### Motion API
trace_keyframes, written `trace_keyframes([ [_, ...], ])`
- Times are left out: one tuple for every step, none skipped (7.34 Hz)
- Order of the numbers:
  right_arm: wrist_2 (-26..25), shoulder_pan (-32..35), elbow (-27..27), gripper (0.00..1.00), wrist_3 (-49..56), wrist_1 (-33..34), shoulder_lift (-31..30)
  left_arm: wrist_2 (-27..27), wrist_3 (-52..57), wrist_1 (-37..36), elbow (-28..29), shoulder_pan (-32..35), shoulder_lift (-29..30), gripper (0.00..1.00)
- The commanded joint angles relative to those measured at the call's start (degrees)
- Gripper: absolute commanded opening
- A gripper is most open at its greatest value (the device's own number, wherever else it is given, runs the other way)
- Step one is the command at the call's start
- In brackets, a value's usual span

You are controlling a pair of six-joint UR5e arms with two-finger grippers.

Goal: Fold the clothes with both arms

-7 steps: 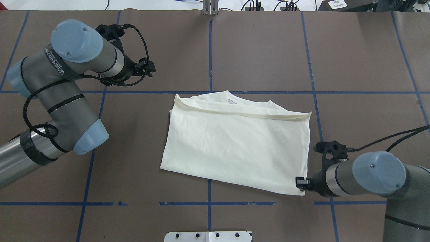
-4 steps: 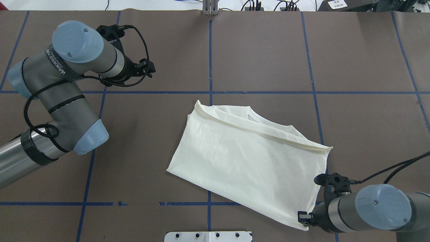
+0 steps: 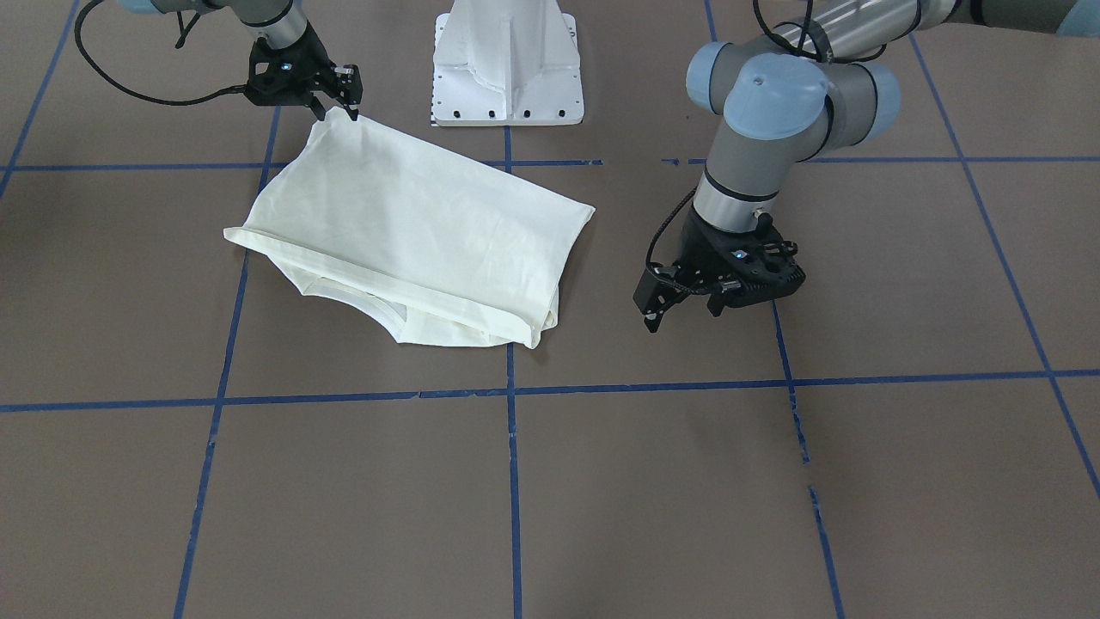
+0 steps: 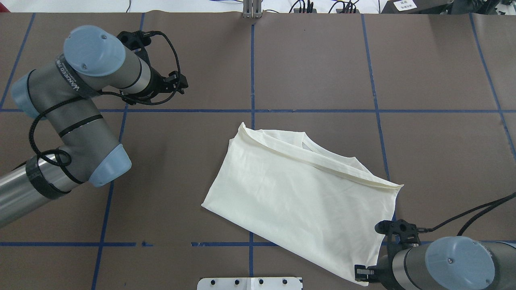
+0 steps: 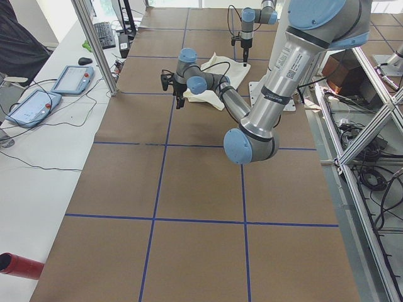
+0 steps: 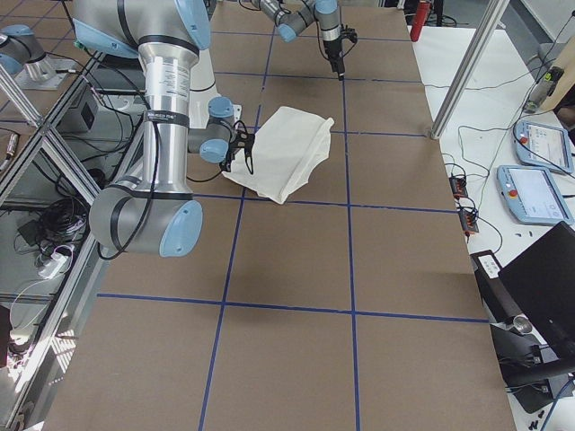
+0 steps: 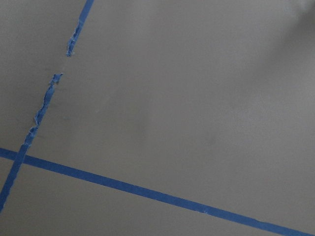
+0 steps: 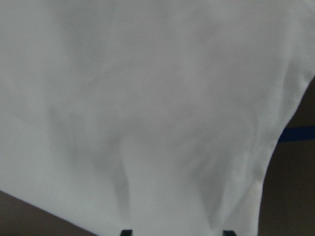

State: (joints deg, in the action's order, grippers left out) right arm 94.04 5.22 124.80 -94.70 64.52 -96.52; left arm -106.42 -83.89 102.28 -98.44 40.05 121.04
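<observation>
The pale cream long-sleeved T-shirt (image 4: 298,205) lies on the brown paper-covered table (image 4: 314,60) as a flat rectangle, plain back up. No sleeve shows, and a doubled hem covers most of the ribbed neckline (image 4: 310,145). Most of the folding looks done. What seems left is perhaps one more fold across its length and some squaring, since it lies skewed to the blue tape lines.

The black two-finger right hand (image 3: 337,112) is at the shirt's corner nearest the robot, and the cloth reaches out from there. Its fingertips (image 8: 126,231) show apart at the cloth's edge; I cannot tell whether they pinch it. The left hand (image 3: 683,316) hangs spread and empty, well apart from the shirt's far short end.

The long axis runs diagonally from the right hand's end towards the left hand's side, with the neck opening facing away from the robot.
</observation>
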Motion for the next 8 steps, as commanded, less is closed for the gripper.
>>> trace_keyframes([
  [-5.44, 4.06, 0.36, 1.00, 0.04, -0.10, 3.43, 0.15, -12.73, 0.20, -3.93, -8.54, -1.58, 0.97],
  [-4.66, 6.62, 0.79, 1.00, 0.13, -0.10, 5.62, 0.50, -18.27, 0.20, -6.57, -12.67, -3.08, 0.93],
  [-4.74, 6.90, 0.63, 1.00, 0.13, -0.10, 6.86, 1.90, -22.50, 0.20, -6.68, -16.46, -3.44, 0.87],
  [-4.74, 7.25, 0.54, 1.00, 0.13, -0.10, 6.96, 5.05, -24.20, 0.02, -6.59, -19.19, -3.53, 0.85],
  [-4.74, 7.34, 0.45, 1.00, 0.13, -0.19, 7.13, 5.43, -26.22, 0.02, -6.51, -20.78, -4.58, 0.82],
  [-4.74, 7.43, 0.36, 1.00, 0.13, -0.10, 7.92, 5.52, -27.37, 0.11, -5.37, -23.32, -4.59, 0.79],
  [-4.74, 7.52, 0.27, 1.00, 0.13, -0.10, 7.93, 7.34, -26.94, 0.02, -4.93, -23.35, -4.50, 0.79],
  [-4.74, 7.61, 0.27, 1.00, 0.21, -0.19, 7.93, 7.88, -26.85, 0.02, -4.40, -23.26, -4.59, 0.77],
])
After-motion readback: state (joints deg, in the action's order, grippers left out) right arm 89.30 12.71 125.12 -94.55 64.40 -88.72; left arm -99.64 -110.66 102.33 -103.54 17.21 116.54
